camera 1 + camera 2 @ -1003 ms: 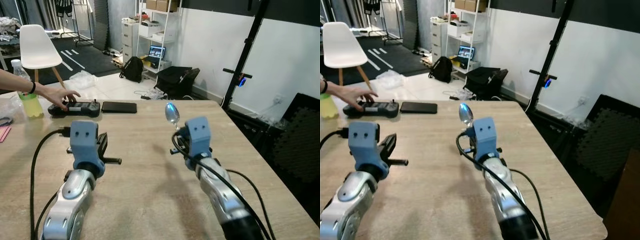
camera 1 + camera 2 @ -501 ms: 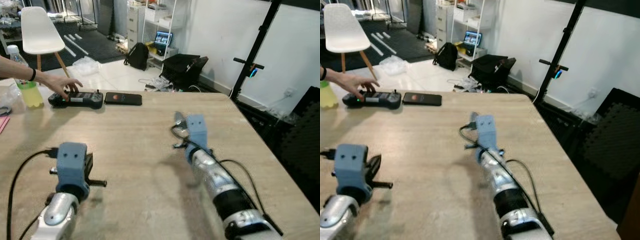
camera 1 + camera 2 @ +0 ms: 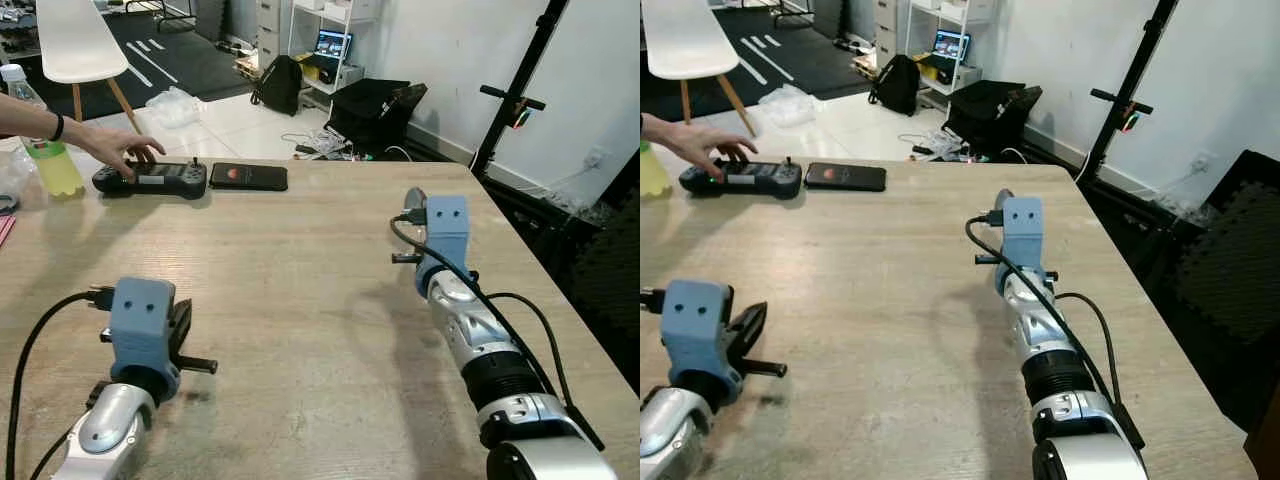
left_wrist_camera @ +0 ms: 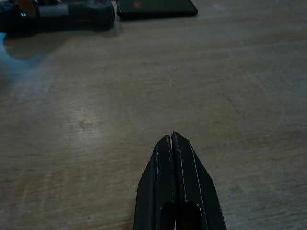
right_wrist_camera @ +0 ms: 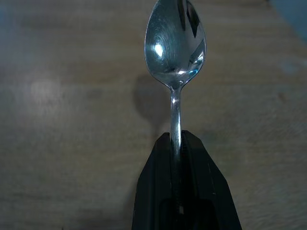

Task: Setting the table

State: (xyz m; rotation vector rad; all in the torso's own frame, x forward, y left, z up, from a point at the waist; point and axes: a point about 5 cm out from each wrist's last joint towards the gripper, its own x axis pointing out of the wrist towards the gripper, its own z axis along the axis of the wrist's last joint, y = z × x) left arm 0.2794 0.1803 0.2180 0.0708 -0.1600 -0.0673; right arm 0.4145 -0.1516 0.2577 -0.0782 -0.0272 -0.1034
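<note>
A studio-like test room rather than a lived-in home. A black stand (image 3: 506, 110) against the white wall, open shelving (image 3: 330, 40) holding a laptop (image 3: 333, 45), and bags (image 3: 375, 110) on the floor show it

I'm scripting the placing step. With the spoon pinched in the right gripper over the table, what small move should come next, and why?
Probably lower the right gripper until the spoon meets the table: its fingers are clamped on the handle, and the bowl hangs above its shadow on bare wood.

Shiny steel spoon (image 5: 175, 45) held by its handle above the table.
</note>
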